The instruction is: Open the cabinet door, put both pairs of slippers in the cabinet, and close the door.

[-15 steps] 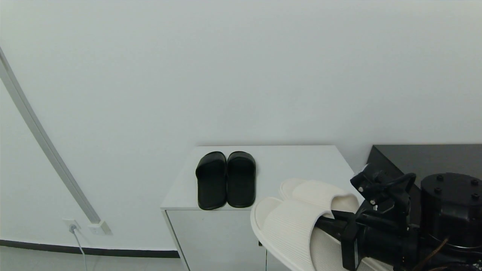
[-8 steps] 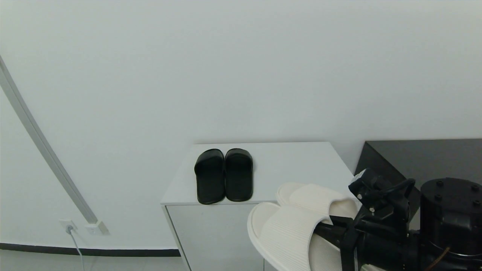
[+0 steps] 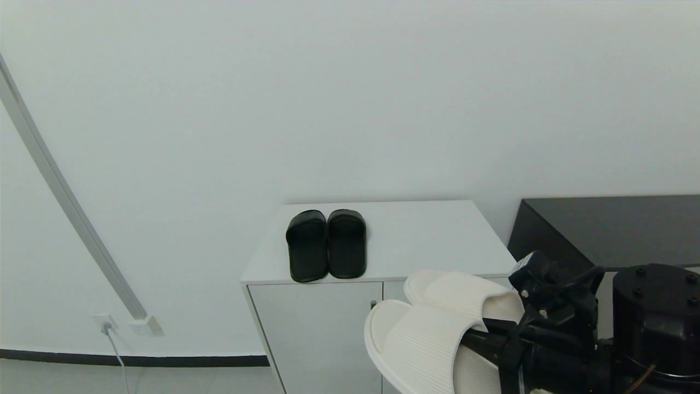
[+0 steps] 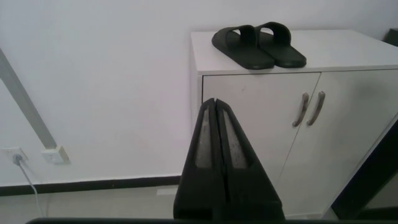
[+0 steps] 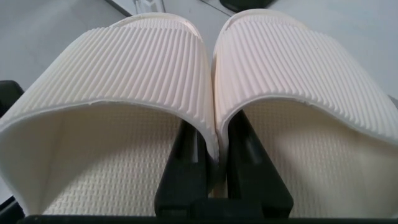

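Right gripper (image 5: 214,158) clamped on the white slippers (image 3: 437,323), left gripper (image 4: 215,134) pressed together and empty, door (image 4: 255,124) ahead of it unopened beneath the black slippers (image 3: 326,244), so next, likely, left grabs a handle (image 4: 302,109).

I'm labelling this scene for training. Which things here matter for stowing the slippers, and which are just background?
For the job: white slippers in the right gripper; black slippers on top of the cabinet, doors shut; door handles.

Lying about: wall socket and cable; slanted wall conduit; black tabletop.
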Controlling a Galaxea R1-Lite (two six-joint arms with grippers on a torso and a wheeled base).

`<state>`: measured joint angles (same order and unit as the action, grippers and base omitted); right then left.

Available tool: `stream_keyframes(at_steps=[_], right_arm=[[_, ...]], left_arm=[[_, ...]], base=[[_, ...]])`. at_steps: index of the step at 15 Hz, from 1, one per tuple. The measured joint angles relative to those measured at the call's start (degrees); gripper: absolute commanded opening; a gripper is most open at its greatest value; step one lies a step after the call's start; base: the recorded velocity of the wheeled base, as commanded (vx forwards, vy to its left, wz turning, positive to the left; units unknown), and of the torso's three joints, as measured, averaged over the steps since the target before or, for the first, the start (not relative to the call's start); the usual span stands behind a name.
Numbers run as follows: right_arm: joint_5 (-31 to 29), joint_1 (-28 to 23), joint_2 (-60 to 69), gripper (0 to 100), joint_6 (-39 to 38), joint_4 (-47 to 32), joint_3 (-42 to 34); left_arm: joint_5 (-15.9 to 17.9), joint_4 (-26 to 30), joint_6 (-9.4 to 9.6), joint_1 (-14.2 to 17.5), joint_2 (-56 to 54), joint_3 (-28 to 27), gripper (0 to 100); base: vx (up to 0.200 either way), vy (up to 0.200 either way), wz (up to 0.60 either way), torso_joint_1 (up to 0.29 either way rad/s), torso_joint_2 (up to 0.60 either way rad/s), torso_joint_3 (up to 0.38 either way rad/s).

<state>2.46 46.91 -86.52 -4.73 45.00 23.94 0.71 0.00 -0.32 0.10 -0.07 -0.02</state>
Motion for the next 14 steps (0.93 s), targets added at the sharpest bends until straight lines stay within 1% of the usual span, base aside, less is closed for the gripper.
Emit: stream_keyframes(at_steps=[7,14], right_arm=[[0.0,0.0,-0.1,0,1.0,0.0,-0.5],[0.1,0.0,-0.5,0,1.1,0.1,-1.1]], left_arm=[[0.0,0.0,0.13,0.0,0.0,0.0,0],[0.0,0.0,0.16,-0.1,0.0,0.0,0]], base=[[0.0,0.0,0.0,0.0,0.0,0.0],[0.0,0.0,0.0,-0.146,0.34,0.184]])
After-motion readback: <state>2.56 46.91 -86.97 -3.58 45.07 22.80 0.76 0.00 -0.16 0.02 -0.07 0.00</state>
